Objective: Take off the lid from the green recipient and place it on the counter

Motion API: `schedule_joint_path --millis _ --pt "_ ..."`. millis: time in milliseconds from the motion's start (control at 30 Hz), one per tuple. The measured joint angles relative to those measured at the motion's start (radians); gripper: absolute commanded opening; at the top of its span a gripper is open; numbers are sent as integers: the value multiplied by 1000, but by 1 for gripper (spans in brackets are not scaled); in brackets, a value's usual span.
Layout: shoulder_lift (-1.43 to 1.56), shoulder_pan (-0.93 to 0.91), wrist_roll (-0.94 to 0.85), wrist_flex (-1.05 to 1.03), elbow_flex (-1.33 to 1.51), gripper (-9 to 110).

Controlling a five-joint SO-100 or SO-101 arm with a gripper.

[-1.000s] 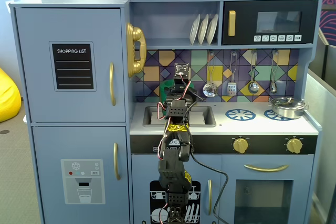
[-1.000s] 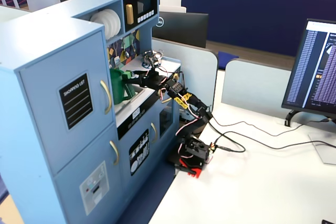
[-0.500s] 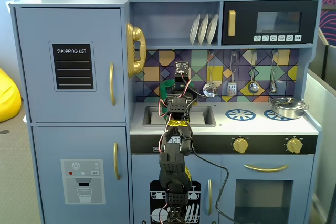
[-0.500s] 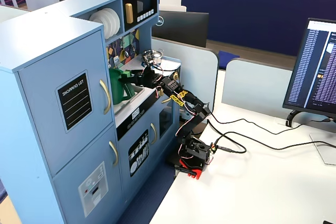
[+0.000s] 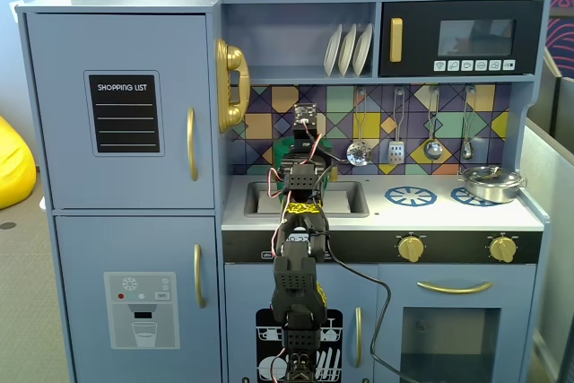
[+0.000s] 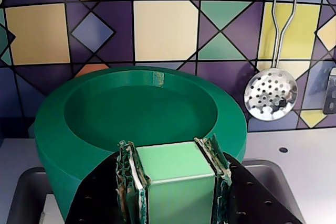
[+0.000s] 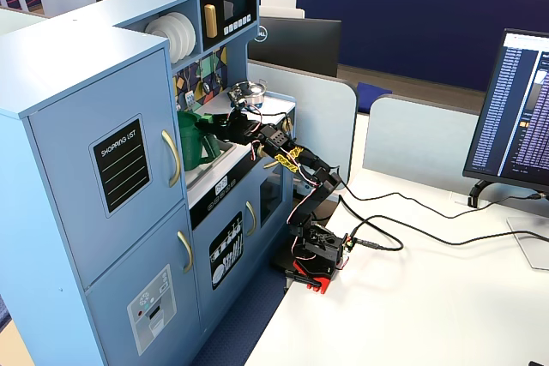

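Note:
In the wrist view the green recipient (image 6: 58, 145) fills the middle, standing at the back of the sink. The lid (image 6: 142, 111) lies in its mouth, a sunken round disc with a raised rim. My gripper (image 6: 169, 153) is shut on the lid's light green square tab (image 6: 173, 169) at the near rim, a pad on each side. I cannot tell whether the lid is lifted. In a fixed view the recipient (image 7: 193, 143) stands by the backsplash with my gripper (image 7: 216, 126) at its top. The white counter (image 5: 448, 208) stretches right of the sink.
The recessed sink (image 5: 345, 199) lies under the arm. A small steel pot (image 5: 491, 183) sits on the right burner. A skimmer (image 6: 270, 94) and other utensils hang on the tiled wall. Blue burner circles (image 5: 411, 195) mark the counter.

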State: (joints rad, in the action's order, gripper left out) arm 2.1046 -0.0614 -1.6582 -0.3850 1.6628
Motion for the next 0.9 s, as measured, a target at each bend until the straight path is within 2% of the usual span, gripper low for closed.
schedule_joint_path --millis 600,900 --pt "0 -8 -48 78 -101 0" --pt "-2 -273 -23 71 -143 0"
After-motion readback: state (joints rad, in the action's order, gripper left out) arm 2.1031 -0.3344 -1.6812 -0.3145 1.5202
